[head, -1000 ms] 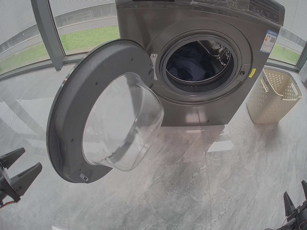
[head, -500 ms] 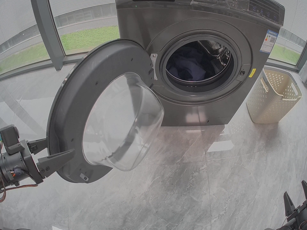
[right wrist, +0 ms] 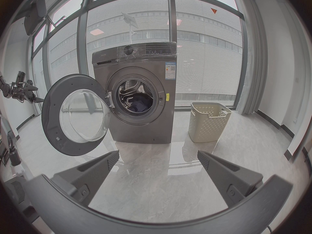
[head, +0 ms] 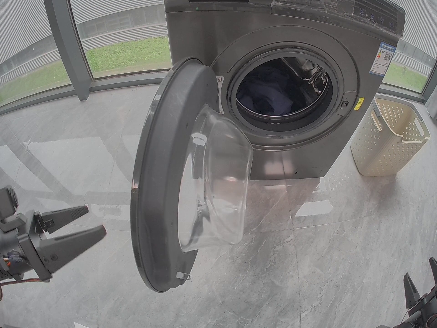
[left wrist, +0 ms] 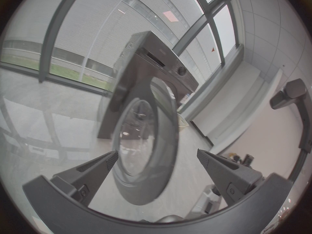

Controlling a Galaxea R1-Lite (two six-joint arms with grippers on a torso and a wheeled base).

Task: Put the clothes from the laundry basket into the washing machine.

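The grey washing machine (head: 282,33) stands ahead, and dark blue clothes (head: 266,94) lie in its drum. Its round door (head: 157,183) with the clear bowl hangs half swung, edge-on to me. My left gripper (head: 93,222) is open low at the left, a short way from the door's outer face, with nothing between its fingers. The left wrist view has that gripper (left wrist: 156,152) facing the door (left wrist: 143,140). The cream laundry basket (head: 389,135) stands on the floor right of the machine; the part of its inside that shows is bare. My right gripper (head: 419,269) is open at the bottom right.
Tall windows with grey frames (head: 68,37) run behind and left of the machine. In the right wrist view the open right gripper (right wrist: 157,153) faces the machine (right wrist: 139,91) and basket (right wrist: 208,121) across bare marble floor (right wrist: 156,179).
My left gripper moved in from the lower left, met the door's outer edge, and the door swung partway toward the machine. The gripper now stands apart from it. The right arm kept still.
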